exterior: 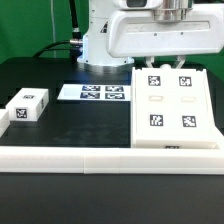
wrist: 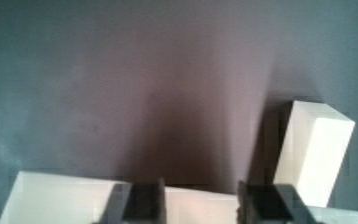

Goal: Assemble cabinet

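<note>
The cabinet, a large white box with several black-and-white tags on its upper face, lies at the exterior view's right. My gripper hangs under the white hand at the cabinet's far edge, and its tips are hard to make out there. In the wrist view my gripper has its two dark fingers closing at the white edge of the cabinet. A small white tagged block lies at the exterior view's left. Another white piece stands on the dark table beyond the fingers.
The marker board lies flat behind the table's middle. A long low white rail runs along the front edge. The arm's base stands at the back, above the marker board.
</note>
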`<state>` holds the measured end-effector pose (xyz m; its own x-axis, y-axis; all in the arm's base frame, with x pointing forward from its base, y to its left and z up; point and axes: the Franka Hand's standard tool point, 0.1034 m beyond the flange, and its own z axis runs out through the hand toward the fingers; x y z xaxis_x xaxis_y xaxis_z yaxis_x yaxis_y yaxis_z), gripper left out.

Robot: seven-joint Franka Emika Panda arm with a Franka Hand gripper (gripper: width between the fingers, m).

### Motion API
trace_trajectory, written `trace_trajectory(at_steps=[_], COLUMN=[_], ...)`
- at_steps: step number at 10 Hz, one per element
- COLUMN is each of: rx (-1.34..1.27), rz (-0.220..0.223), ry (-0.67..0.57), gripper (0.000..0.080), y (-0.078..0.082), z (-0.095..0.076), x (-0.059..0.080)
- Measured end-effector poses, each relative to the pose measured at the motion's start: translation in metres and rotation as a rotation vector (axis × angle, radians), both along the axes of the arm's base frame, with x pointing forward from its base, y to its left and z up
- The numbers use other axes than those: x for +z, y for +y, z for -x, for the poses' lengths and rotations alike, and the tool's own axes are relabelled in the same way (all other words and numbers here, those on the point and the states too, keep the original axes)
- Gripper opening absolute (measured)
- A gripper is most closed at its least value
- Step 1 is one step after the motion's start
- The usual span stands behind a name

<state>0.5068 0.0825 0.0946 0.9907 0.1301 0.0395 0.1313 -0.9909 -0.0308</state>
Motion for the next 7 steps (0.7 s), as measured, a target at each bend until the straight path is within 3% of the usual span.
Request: trace_trajectory(at_steps=[3,7], rx=[0.006,0.007], rz=[0.003,0.004], ry=[0.042,0.054], gripper=[0.0197,0.0194], y=[-0.008,-0.007], z=[-0.015,-0.017], x=[0.021,0.022])
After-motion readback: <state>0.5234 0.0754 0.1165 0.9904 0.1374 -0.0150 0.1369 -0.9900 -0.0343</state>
